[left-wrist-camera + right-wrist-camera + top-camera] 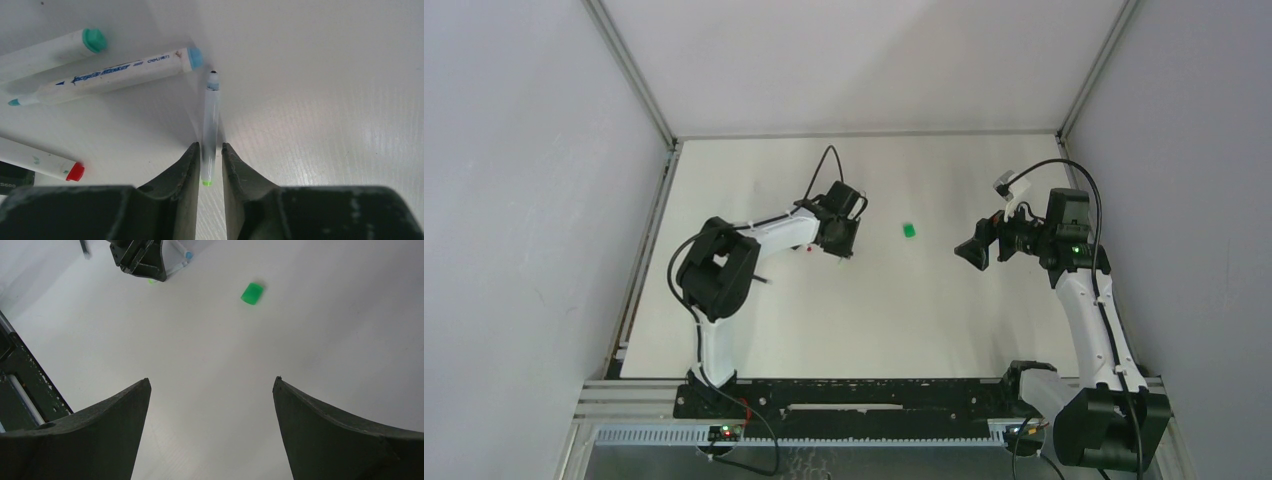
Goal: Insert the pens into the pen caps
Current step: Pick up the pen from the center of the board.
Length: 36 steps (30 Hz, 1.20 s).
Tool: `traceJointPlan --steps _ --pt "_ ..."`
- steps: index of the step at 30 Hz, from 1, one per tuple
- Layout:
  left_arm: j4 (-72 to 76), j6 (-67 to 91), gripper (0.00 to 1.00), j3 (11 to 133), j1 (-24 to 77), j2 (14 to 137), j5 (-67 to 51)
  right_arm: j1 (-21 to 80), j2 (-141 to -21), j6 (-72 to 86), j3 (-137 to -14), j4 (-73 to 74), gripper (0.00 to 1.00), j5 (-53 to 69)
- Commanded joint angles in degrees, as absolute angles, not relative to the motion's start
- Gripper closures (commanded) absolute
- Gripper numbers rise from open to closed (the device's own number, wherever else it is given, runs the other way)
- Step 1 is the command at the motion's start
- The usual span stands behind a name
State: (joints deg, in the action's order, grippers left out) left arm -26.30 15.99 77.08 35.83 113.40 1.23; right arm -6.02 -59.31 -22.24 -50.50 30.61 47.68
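Note:
My left gripper (840, 246) (210, 145) is low over the table, its jaws closing around a slim translucent pen (211, 120) with a bright green end and a dark tip pointing away. Beside it lie a white pen with a teal end (55, 49), a white marker with a blue end (115, 74) and a white pen with a red end (42, 162). A chunky bright green cap (909, 231) (251, 293) lies alone between the arms. My right gripper (970, 252) (211, 380) is open and empty, held above the table to the right of the cap.
The black base rail (25, 385) runs along the near table edge. Metal frame posts and grey walls close in the table on the left, right and back. The left gripper (142, 260) shows at the top left of the right wrist view.

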Motion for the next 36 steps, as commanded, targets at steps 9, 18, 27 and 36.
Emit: traceJointPlan --steps 9,18,27,36 --pt "-28.1 14.7 0.95 75.4 38.7 113.3 1.9 -5.9 -57.0 -22.5 -51.4 29.3 0.0 49.4" --pt "-17.4 14.5 1.0 63.8 42.0 101.7 0.5 -4.1 -57.5 -21.7 -51.3 29.8 0.01 53.3" --pt "7.7 22.7 1.0 46.8 44.7 83.5 -7.4 -0.3 -58.8 -19.4 -49.8 27.5 0.09 61.0" --pt "34.3 33.3 1.0 39.5 48.7 77.2 -8.5 -0.2 -57.5 3.5 -41.6 4.7 0.11 70.4"
